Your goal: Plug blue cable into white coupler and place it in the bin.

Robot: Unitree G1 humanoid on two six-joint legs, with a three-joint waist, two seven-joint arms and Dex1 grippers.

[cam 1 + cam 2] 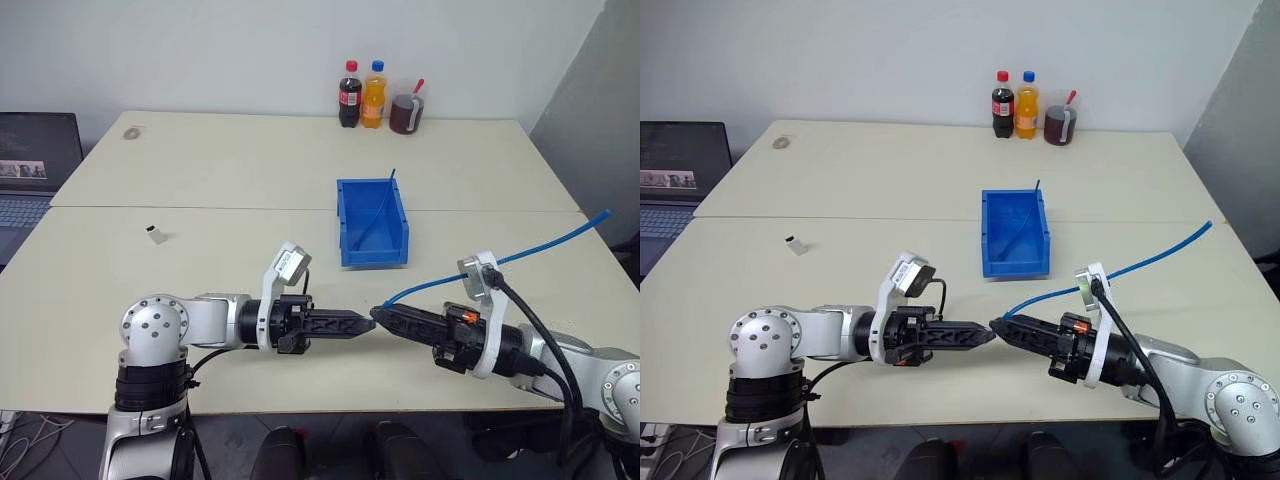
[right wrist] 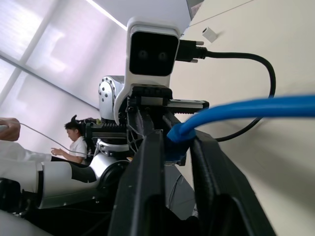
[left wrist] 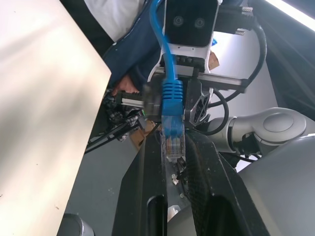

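- Starting with the biggest thing, the table [image 1: 300,230]: pale cream top, with a seam across it running under the bin.
- Laptop [image 1: 35,175] sits off the table's far left edge, screen lit.
- The bin [image 1: 372,222] is bright blue, open top, out past the grippers near the table's middle. A shorter, darker blue cable [image 1: 380,212] leans inside it, one end poking over the back rim.
- Three drinks at the table's back edge, behind the bin: a cola bottle [image 1: 349,94], an orange bottle [image 1: 374,95] and a cup [image 1: 406,110] of dark liquid with a red straw.
- Both arms meet tip to tip over the table's near edge, on the near side of the bin.
- Left gripper [image 1: 368,321] reaches in from the left, fingers nearly closed. In the left wrist view the cable's clear plug [image 3: 172,142] sits right at its fingertips, but I can't tell if it's actually pinching it.
- Right gripper [image 1: 377,313] comes in from the right, fingers clamped on the blue boot just behind that plug.
- The blue cable [image 1: 540,247] runs from that grip, arcs over the right arm and trails off past the table's right edge.
- The white coupler [image 1: 156,235] is tiny, sitting alone on the table well left of the bin, nowhere near either gripper.
- Small round thing [image 1: 132,132] near the table's far left corner, can't make out what it is.
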